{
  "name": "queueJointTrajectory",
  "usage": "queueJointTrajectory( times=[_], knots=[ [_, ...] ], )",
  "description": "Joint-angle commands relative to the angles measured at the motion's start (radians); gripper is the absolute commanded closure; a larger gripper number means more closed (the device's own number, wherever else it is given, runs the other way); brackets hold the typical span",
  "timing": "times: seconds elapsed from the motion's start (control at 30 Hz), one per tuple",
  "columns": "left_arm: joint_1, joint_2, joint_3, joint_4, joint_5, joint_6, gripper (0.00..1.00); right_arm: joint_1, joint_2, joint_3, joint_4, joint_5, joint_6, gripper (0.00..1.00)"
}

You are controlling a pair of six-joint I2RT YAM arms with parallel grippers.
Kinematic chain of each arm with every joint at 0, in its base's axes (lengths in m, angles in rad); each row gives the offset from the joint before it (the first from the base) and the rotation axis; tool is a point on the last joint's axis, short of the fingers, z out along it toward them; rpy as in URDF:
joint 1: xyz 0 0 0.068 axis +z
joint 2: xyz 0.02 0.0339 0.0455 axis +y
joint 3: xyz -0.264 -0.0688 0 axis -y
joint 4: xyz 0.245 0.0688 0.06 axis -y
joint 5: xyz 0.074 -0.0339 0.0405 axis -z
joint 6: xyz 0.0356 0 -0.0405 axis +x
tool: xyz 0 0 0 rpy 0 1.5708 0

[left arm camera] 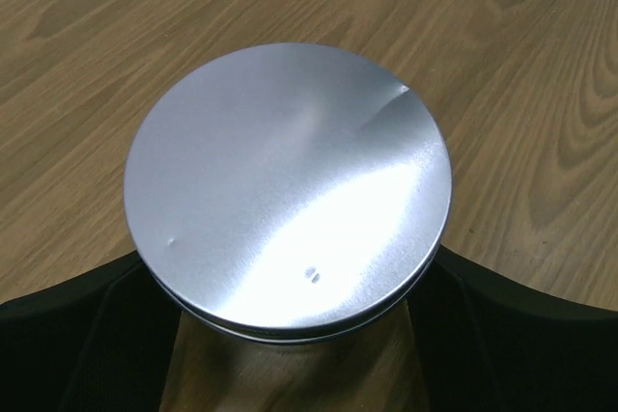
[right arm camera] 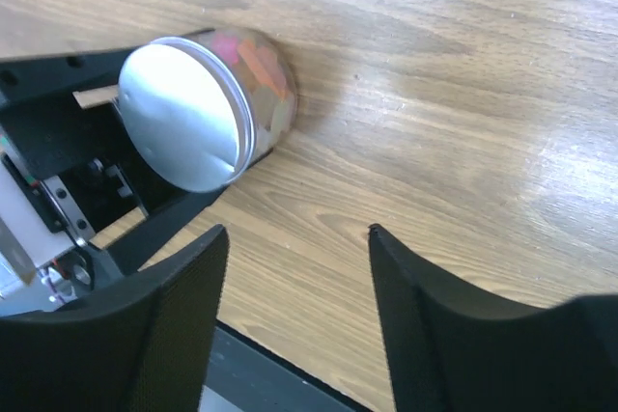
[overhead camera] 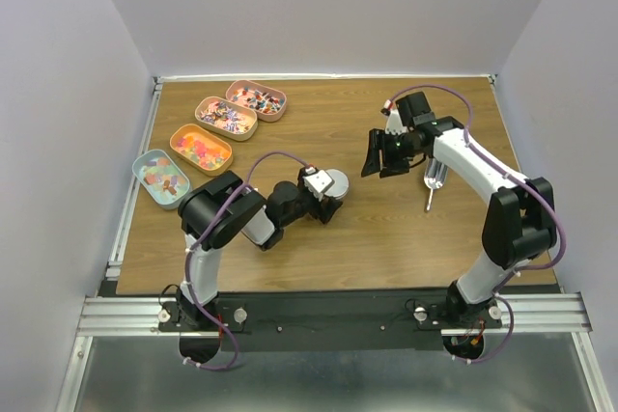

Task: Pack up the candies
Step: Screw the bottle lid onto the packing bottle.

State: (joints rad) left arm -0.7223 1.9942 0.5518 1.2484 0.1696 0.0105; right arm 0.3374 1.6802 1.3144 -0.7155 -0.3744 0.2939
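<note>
The left gripper point(overhead camera: 326, 202) clamps the lidded jar point(left arm camera: 288, 190) of candies point(right arm camera: 253, 55); right of the jar, the right gripper point(overhead camera: 383, 159) gapes wide. This jar looks packed; release likely next.

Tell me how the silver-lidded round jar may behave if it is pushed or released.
The jar is round and stands upright, so it may slide or tip. Its lid is smooth shiny metal, probably slippery for the left fingers beside its rim. Candies show through its wall; they likely shift and add weight.
</note>
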Motion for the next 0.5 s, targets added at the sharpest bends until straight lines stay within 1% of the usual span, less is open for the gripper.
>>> queueJointTrajectory(
  times=[0.0,0.07,0.1,0.27,0.47],
  knots=[
    [-0.006,-0.072,0.034,-0.093,-0.053,-0.001,0.09,0.0,-0.023,-0.049,0.02,-0.03,-0.045,0.3],
    [-0.006,-0.093,0.031,-0.139,-0.05,-0.001,0.03,0.0,-0.024,-0.064,0.063,-0.081,-0.05,0.29],
    [-0.005,-0.097,0.03,-0.153,-0.044,-0.001,0.02,0.0,-0.019,-0.066,0.074,-0.098,-0.053,0.27],
    [-0.006,-0.114,0.02,-0.193,-0.048,0.003,0.02,0.021,0.067,-0.041,0.159,-0.167,-0.036,0.25],
    [-0.005,-0.123,0.02,-0.219,-0.048,0.006,0.02,0.071,0.16,0.011,0.217,-0.166,-0.006,0.24]
  ],
)
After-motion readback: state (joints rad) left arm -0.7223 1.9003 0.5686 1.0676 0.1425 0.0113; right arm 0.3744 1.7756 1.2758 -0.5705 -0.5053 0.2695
